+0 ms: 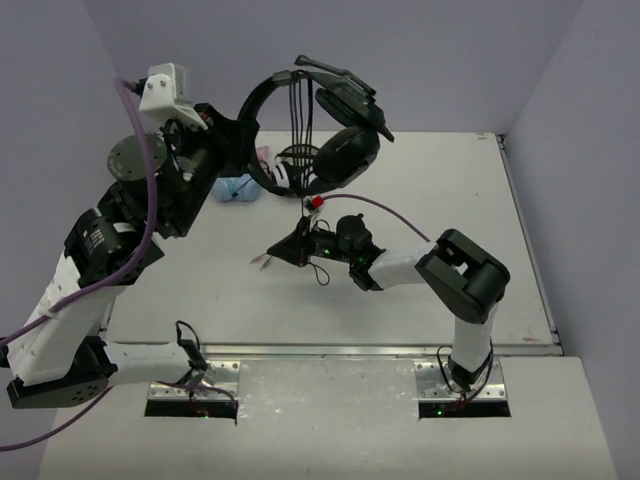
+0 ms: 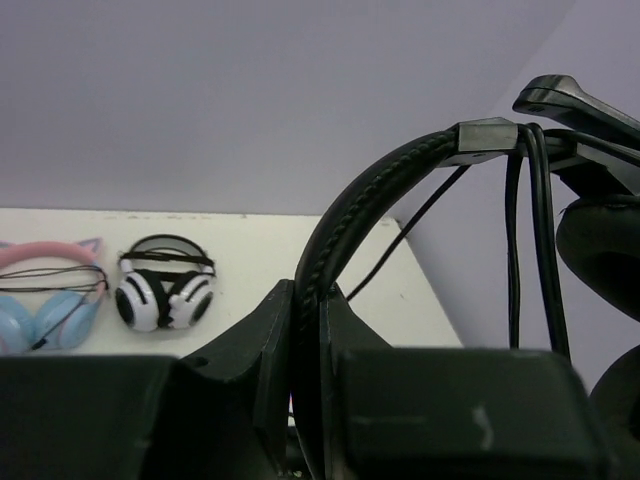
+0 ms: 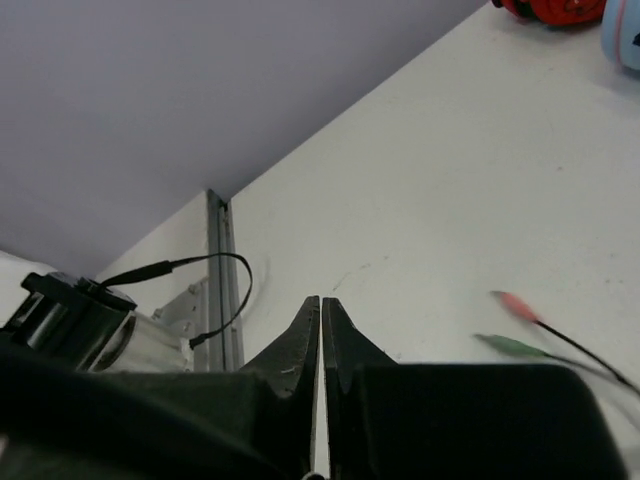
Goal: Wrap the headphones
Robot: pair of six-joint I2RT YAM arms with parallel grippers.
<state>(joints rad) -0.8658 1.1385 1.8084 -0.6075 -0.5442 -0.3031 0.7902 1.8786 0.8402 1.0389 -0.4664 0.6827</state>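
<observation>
The all-black headphones (image 1: 345, 150) hang high above the table's back. My left gripper (image 1: 240, 130) is shut on their padded headband (image 2: 380, 185), which runs up between my jaws in the left wrist view (image 2: 310, 290). Black cable strands (image 2: 530, 240) loop over the headband and drop down. One strand (image 1: 303, 215) runs straight down to my right gripper (image 1: 280, 252), which sits low over the table, pointing left. Its jaws (image 3: 321, 300) are shut with a hair-thin gap, seemingly on the cable. The pink plug (image 3: 515, 305) and green plug (image 3: 505, 346) trail just beyond it.
Black-and-white headphones (image 2: 165, 290) and blue-and-pink cat-ear headphones (image 2: 45, 300) lie on the table at the back, under the raised headset. Red-and-black headphones (image 3: 560, 10) lie near them. A metal rail (image 3: 222, 280) marks the table's near edge.
</observation>
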